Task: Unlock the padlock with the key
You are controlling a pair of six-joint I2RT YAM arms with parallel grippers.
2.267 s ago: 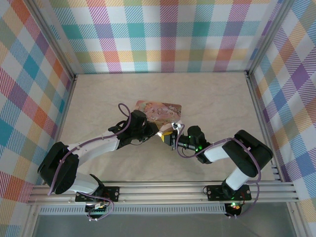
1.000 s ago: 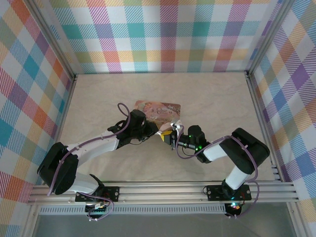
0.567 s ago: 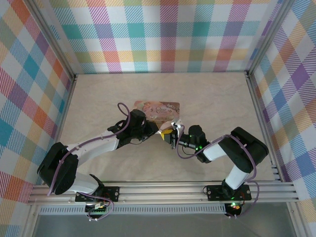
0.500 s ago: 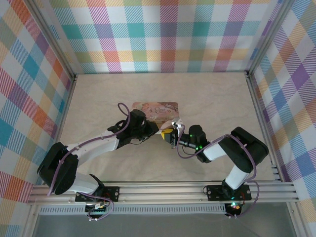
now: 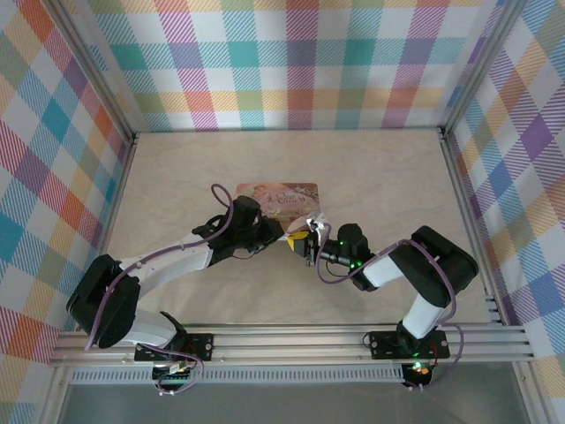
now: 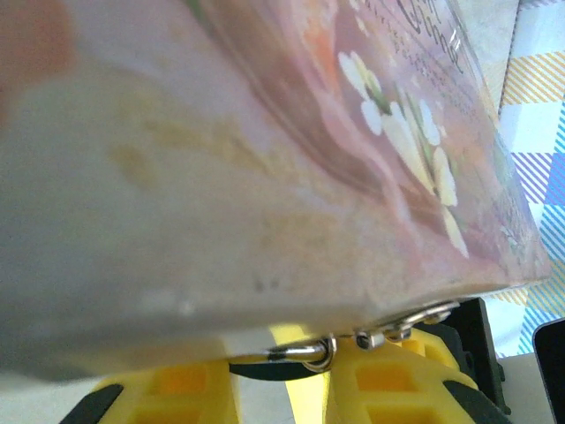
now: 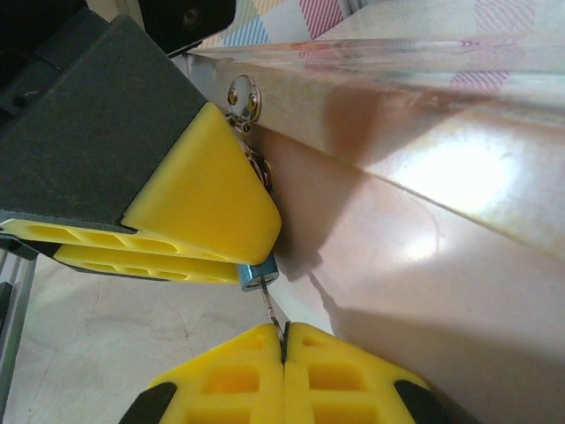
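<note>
In the right wrist view, the tiny blue padlock [image 7: 258, 274] peeks out from between the yellow fingers [image 7: 194, 212] of my left gripper, which is shut on it. A thin silvery key [image 7: 274, 311] runs from the padlock's underside into my right gripper [image 7: 282, 340], which is shut on the key. In the left wrist view, the padlock's silvery shackle [image 6: 305, 352] hooks through the hasp under the pink illustrated tin box [image 6: 265, 177], just above my left gripper [image 6: 282, 389]. From above, the left gripper [image 5: 278, 233] and right gripper [image 5: 306, 240] meet at the middle of the tin's [image 5: 278, 196] near edge.
The tin's shiny side wall [image 7: 424, 177] rises right next to both grippers. A small metal hasp ring [image 7: 243, 95] sticks out of it. Plaid walls [image 5: 291, 62] close in the beige table [image 5: 380, 177] on three sides.
The tin box has turned slightly. Both grippers stay close together at the middle of its near edge, and the right arm has edged in a little.
</note>
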